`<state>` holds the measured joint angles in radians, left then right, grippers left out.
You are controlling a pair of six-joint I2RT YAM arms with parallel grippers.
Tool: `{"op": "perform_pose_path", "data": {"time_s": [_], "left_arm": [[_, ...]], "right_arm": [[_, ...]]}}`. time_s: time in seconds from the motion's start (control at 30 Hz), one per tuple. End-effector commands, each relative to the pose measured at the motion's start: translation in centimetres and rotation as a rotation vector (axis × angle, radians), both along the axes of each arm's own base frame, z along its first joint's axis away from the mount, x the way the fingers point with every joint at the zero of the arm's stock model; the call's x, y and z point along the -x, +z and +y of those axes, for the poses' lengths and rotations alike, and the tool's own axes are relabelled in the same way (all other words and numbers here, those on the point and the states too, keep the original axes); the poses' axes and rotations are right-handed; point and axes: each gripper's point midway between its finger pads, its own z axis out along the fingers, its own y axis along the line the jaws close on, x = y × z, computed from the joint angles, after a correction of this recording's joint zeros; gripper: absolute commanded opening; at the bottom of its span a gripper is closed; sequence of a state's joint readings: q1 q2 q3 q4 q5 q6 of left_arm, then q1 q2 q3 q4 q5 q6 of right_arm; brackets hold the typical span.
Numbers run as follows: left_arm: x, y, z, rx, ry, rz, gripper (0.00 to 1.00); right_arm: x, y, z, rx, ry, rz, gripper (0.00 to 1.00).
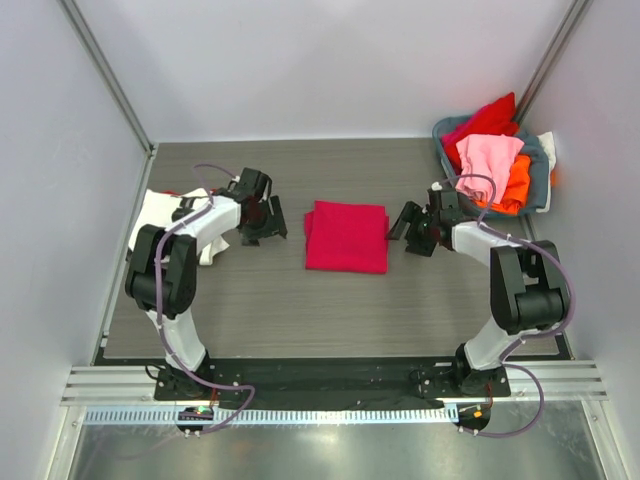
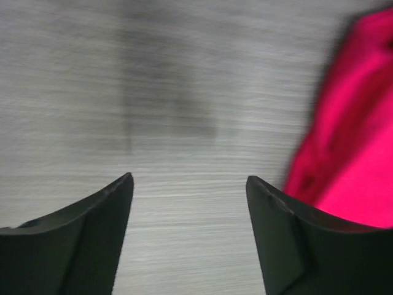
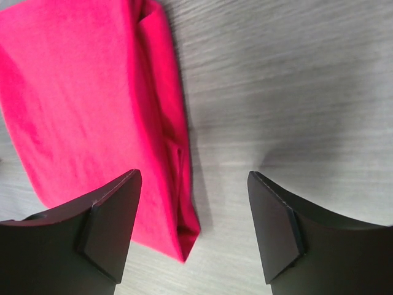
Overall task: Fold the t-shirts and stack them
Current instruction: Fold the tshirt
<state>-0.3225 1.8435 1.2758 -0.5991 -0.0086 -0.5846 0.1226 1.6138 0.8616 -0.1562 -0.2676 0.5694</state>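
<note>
The crimson tee (image 1: 346,236) lies folded into a neat, roughly square packet at the middle of the counter (image 1: 300,310), about midway between the left and right edges. It is soft, light cloth in several layers. The right wrist view shows the folded side edge with its layers slightly gaping at the near corner. It will likely sag and unfold if lifted by one point. The safer hold is a pinch through all layers at two corners of one edge, or a slide across the counter, which looks smooth enough to allow it.

A white tee (image 1: 160,215) sits bunched against the left edge, partly hidden by the left arm. More tees, red (image 1: 485,120), pink (image 1: 488,160) and orange (image 1: 515,185), are heaped in the basket (image 1: 540,170) at the far right corner, so most of the task looks undone.

The left pincer (image 1: 262,222) hovers near the crimson tee's left side, jaws spread wide over bare counter, gripping nothing. The right pincer (image 1: 412,228) is just beside the tee's right edge, also wide open and empty. Whether it brushes the cloth I cannot tell.
</note>
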Motion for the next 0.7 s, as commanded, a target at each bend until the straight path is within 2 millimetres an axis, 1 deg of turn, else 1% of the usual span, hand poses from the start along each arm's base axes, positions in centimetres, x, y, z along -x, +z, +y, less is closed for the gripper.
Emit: {"op": "perform_pose_path", "data": {"time_s": [0.0,0.03,0.07,0.1,0.13,0.17,0.2,0.23,0.27,0.3,0.33,0.37,0.4,0.5,0.57,0.6,0.67], "left_arm": [[-2.6,4.1,-3.7,0.220,0.020,-0.150,0.77],[-3.2,4.4,-4.1,0.247,0.022,-0.177,0.83],[-3.6,4.5,-4.5,0.266,0.024,-0.185,0.84],[-3.7,4.7,-5.0,0.288,0.019,-0.189,0.84],[-4.3,4.6,-5.5,0.304,0.025,-0.192,0.85],[-4.6,4.6,-5.8,0.312,0.022,-0.193,0.85],[-4.9,4.4,-6.2,0.318,0.020,-0.188,0.85],[-5.1,4.5,-6.8,0.332,0.011,-0.191,0.85],[-5.6,4.0,-7.3,0.336,0.007,-0.183,0.85],[-5.8,3.9,-7.7,0.343,0.002,-0.179,0.85],[-5.9,4.0,-8.4,0.365,-0.013,-0.176,0.84],[-6.4,4.2,-8.8,0.380,-0.020,-0.181,0.84],[-6.4,3.5,-9.3,0.386,-0.026,-0.164,0.83],[-7.0,2.8,-10.3,0.406,-0.033,-0.153,0.81],[-7.2,2.5,-11.1,0.425,-0.038,-0.148,0.77],[-7.5,2.1,-11.5,0.429,-0.044,-0.144,0.72],[-7.7,1.7,-11.9,0.438,-0.046,-0.135,0.69]], "right_arm": [[-2.7,1.5,0.2,0.006,0.004,-0.068,0.76],[-2.9,1.0,0.3,0.005,0.008,-0.057,0.76],[-3.2,0.8,0.5,-0.004,0.013,-0.054,0.76],[-3.9,1.2,0.7,-0.015,0.011,-0.064,0.75],[-4.1,0.4,0.9,-0.021,0.011,-0.044,0.74],[-4.6,0.4,1.1,-0.030,0.012,-0.049,0.73],[-5.2,0.7,1.4,-0.049,0.015,-0.057,0.72],[-5.6,0.7,1.6,-0.058,0.015,-0.059,0.71],[-5.9,0.1,1.7,-0.064,0.015,-0.052,0.70],[-6.4,0.2,1.9,-0.076,0.018,-0.056,0.68],[-6.6,0.1,2.1,-0.083,0.018,-0.053,0.68],[-6.7,-0.6,2.2,-0.083,0.017,-0.037,0.66],[-7.1,-0.6,2.2,-0.086,0.017,-0.041,0.65],[-7.4,-1.2,2.7,-0.094,0.027,-0.031,0.61],[-7.6,-1.4,2.7,-0.094,0.033,-0.028,0.59],[-7.7,-1.6,2.8,-0.098,0.035,-0.024,0.58],[-7.9,-1.7,2.9,-0.100,0.040,-0.024,0.52]]}}
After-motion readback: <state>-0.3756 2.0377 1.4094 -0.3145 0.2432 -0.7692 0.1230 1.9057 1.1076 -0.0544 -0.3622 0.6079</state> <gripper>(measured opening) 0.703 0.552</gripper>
